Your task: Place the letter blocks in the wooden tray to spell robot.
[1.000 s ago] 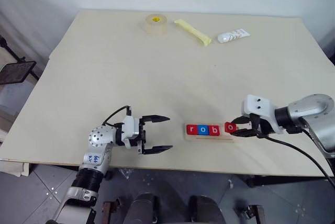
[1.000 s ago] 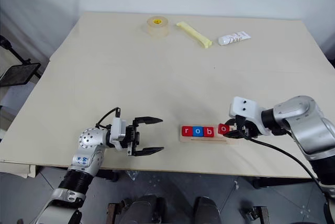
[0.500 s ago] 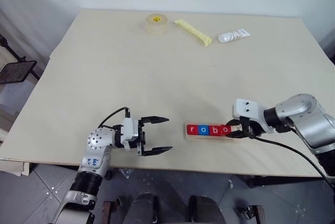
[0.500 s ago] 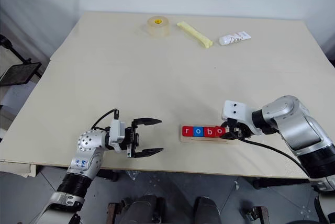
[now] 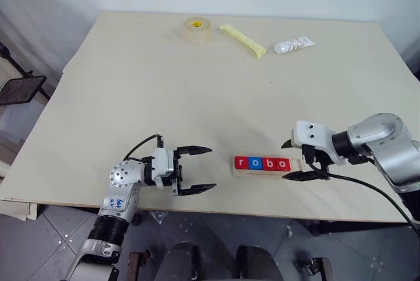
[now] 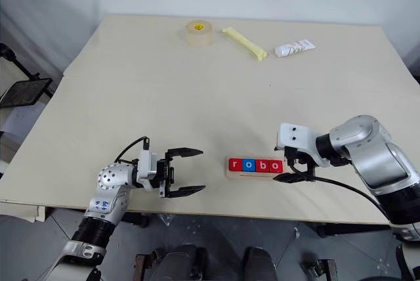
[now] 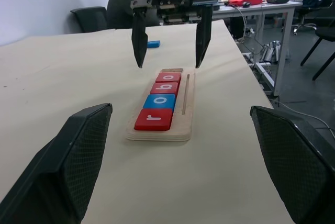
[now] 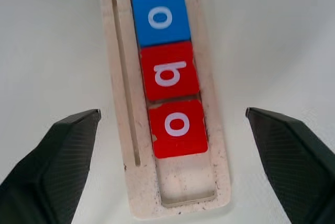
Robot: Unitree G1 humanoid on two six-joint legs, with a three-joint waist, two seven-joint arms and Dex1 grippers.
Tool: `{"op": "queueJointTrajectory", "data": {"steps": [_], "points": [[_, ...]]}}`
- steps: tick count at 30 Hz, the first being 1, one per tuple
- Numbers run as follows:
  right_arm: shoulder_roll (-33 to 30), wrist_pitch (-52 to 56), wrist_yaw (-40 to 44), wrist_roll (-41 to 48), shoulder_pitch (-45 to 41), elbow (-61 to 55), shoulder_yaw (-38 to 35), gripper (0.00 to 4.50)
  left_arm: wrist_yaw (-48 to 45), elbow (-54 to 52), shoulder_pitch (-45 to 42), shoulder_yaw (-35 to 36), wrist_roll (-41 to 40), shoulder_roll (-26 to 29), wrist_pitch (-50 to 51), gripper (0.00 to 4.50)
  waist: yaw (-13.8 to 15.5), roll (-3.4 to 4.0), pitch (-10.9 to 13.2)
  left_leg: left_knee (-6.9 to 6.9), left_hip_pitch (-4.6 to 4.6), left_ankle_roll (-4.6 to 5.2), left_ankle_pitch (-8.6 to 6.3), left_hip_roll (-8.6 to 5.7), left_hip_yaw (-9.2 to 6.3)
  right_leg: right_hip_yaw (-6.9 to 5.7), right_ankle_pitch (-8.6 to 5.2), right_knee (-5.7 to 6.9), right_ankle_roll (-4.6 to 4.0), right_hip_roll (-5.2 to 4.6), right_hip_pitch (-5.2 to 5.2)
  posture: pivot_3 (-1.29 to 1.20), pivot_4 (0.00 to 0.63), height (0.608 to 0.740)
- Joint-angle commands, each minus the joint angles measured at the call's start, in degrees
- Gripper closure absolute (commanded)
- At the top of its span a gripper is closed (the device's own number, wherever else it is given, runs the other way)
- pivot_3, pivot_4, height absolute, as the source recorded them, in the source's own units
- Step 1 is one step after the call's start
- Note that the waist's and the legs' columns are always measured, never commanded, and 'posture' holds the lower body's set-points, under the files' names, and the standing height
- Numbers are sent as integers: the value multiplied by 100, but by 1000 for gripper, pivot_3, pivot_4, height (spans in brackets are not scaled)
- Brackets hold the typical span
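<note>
Right wrist view showed the wooden tray [image 8: 121,130] holding four letter blocks [image 8: 168,77]; right gripper [image 5: 293,160] spread wide over its end; left gripper [image 5: 199,169] wide, beside it.

- second red "o" block [image 8: 178,127] out of right gripper [image 5: 294,160], now seated fourth in wooden tray [image 8: 121,130], touching "b" block [image 8: 169,71]
- right jaws went from pinched on it to wide apart, block centred between, untouched
</note>
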Motion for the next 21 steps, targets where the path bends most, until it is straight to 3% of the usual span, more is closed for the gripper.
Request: {"op": "queueJointTrajectory", "data": {"steps": [1, 8, 12, 21], "points": [[-206, 109, -91, 147, 252, -315, -370, 25, 19, -38, -39, -2, 27, -40, -87, 0, 1, 0, 0, 0, 0, 0, 0, 0, 0, 0, 0, 0, 0, 0, 0, 0, 150, 740], [-168, 484, -491, 859, 1351, -659, -1726, 25, -27, 1, -51, 16, 15, -49, -117, 0, 6, -2, 1, -1, 0, 0, 0, -1, -2, -2, 0, 0, 0, 0, 3, 0, 150, 740], [484, 442, -1535, 1055, 2102, -330, -3453, 25, -60, 69, -85, 19, 19, -46, -127, 0, 19, -6, 1, -1, 2, 0, 0, -2, -5, -3, 0, -4, 0, 0, 11, 0, 150, 740], [936, 37, -2231, 1068, 3767, 250, -5513, 25, -175, 298, -276, 0, 6, -91, -133, 0, 52, -4, 1, -6, 6, 1, 0, -10, -6, -3, 0, -2, 1, -2, 12, 0, 150, 740]]}}
